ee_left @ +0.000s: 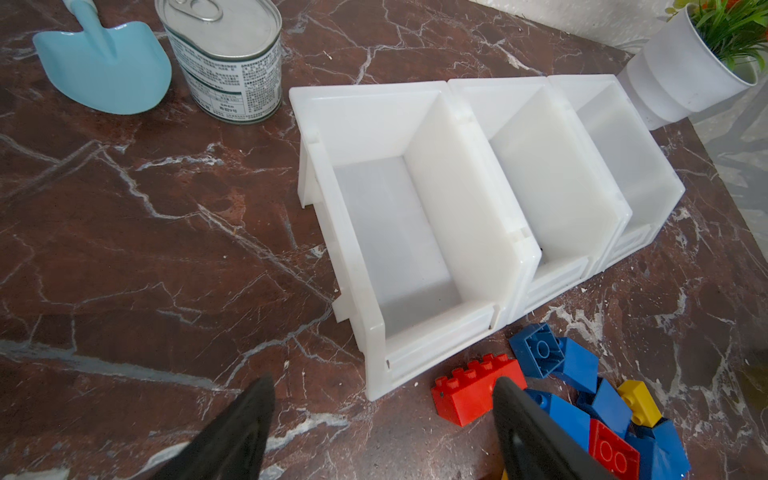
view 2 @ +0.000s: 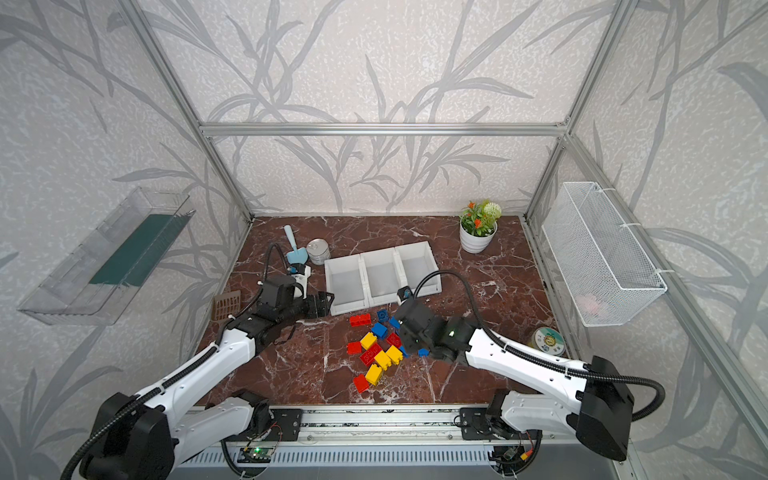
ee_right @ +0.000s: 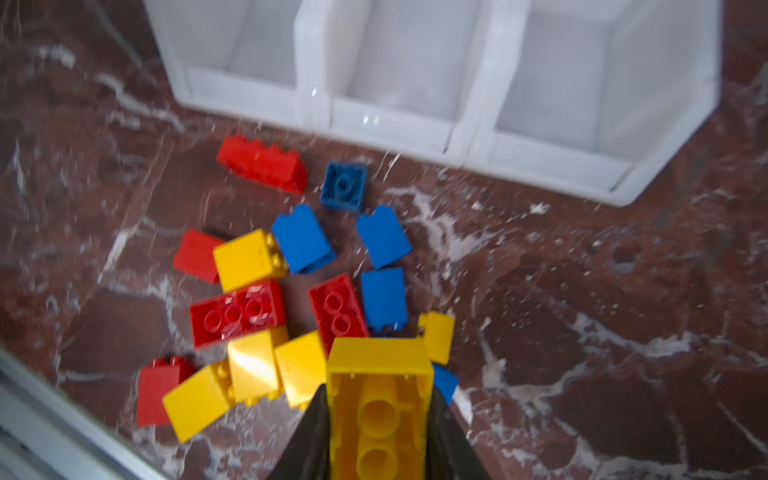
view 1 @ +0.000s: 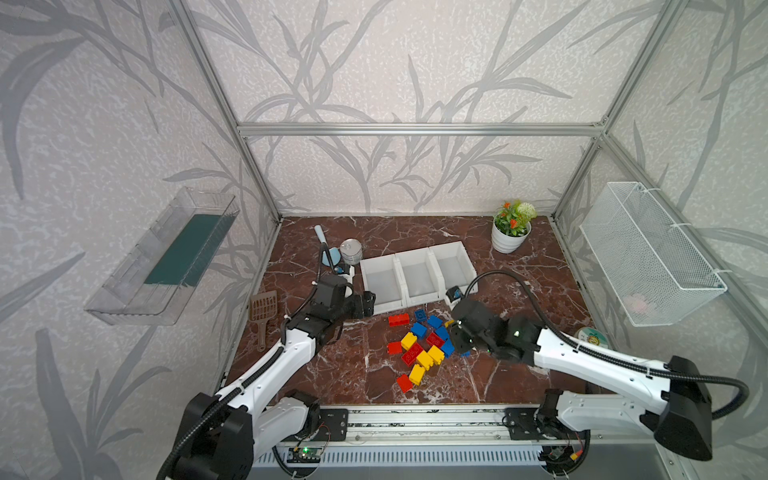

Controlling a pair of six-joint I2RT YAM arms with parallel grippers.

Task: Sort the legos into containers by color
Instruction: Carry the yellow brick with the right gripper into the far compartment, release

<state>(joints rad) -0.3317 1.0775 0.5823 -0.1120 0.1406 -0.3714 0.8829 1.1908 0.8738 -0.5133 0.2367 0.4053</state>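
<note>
Clamped between the black fingers of the right gripper, a yellow brick sits closest to the right wrist camera, its hollow underside turned toward the lens. The gripper is closed on the brick's two long sides. In both top views this gripper is at the right edge of the heap of bricks, which lie loose on the red marble tabletop. The heap holds red, blue and yellow pieces, some on their sides and some with hollow undersides facing up.

The three white bins stand joined in a row just behind the heap, with their low fronts facing it. A long red brick lies nearest the front of the leftmost bin but does not touch it.

The left gripper is spread wide and holds nothing. It is beside the front left corner of the leftmost bin. The long red brick lies just past its right finger.

A metal can with a pull-tab lid stands near the back left corner of the bins. Its label carries small printed text and a table, too fine to read.
</note>
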